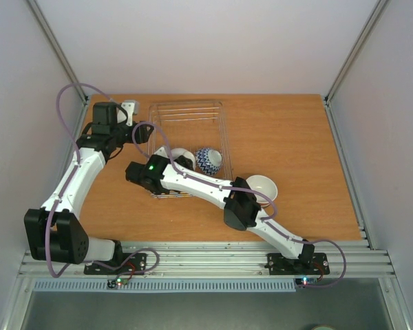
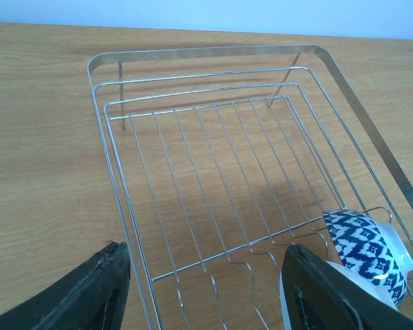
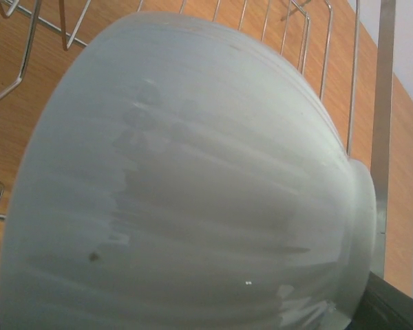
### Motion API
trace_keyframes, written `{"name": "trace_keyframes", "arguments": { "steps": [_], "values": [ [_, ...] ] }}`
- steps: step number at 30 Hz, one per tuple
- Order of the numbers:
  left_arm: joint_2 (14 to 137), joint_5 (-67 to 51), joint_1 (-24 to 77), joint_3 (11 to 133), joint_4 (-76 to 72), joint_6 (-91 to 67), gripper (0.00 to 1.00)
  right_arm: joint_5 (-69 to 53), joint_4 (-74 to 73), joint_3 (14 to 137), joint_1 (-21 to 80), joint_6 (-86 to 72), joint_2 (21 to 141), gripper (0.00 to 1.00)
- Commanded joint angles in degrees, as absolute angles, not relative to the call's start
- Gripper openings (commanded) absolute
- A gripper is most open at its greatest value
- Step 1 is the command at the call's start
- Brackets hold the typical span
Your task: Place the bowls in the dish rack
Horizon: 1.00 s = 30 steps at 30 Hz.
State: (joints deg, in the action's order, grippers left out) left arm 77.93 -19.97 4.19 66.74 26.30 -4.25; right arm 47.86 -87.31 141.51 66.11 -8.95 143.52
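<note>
The silver wire dish rack (image 1: 187, 110) lies at the middle back of the table and fills the left wrist view (image 2: 213, 82). A blue-white zigzag bowl (image 1: 208, 160) stands on edge in its near right part and also shows in the left wrist view (image 2: 368, 253). My right gripper (image 1: 171, 162) is shut on a pale grey-green bowl (image 1: 182, 156) and holds it inside the rack next to the zigzag bowl. That bowl (image 3: 186, 185) fills the right wrist view, where only a dark finger (image 3: 399, 308) shows. My left gripper (image 2: 206, 302) is open and empty over the rack's left side (image 1: 139, 132). A plain white bowl (image 1: 262, 187) sits upright on the table, right of the rack.
The wooden table (image 1: 289, 137) is ringed by pale walls and metal corner posts (image 1: 55, 48). The right arm (image 1: 220, 192) stretches diagonally across the near middle, passing close by the white bowl.
</note>
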Motion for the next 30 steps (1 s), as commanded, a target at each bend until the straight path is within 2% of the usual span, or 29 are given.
{"name": "trace_keyframes", "arguments": {
  "steps": [1, 7, 13, 30],
  "values": [
    [76.65, -19.97, 3.96, 66.49, 23.85, -4.13, 0.61, 51.81, -87.58, 144.88, 65.61, -9.77, 143.53, 0.01],
    [76.57, -18.74, 3.96, 66.97, 24.01, -3.76, 0.61, 56.28, -94.36, 150.54, 65.57, -13.36, 145.82, 0.01],
    [75.79, -14.65, 3.96, 67.49, 24.69, -2.74, 0.61, 55.73, -92.49, 150.60, 64.57, -12.67, 146.50, 0.01],
    [76.93, -16.27, 3.87, 67.06, 24.48, -2.50, 0.61, 53.15, -85.70, 150.64, 61.27, -7.76, 149.51, 0.01]
  ]
}}
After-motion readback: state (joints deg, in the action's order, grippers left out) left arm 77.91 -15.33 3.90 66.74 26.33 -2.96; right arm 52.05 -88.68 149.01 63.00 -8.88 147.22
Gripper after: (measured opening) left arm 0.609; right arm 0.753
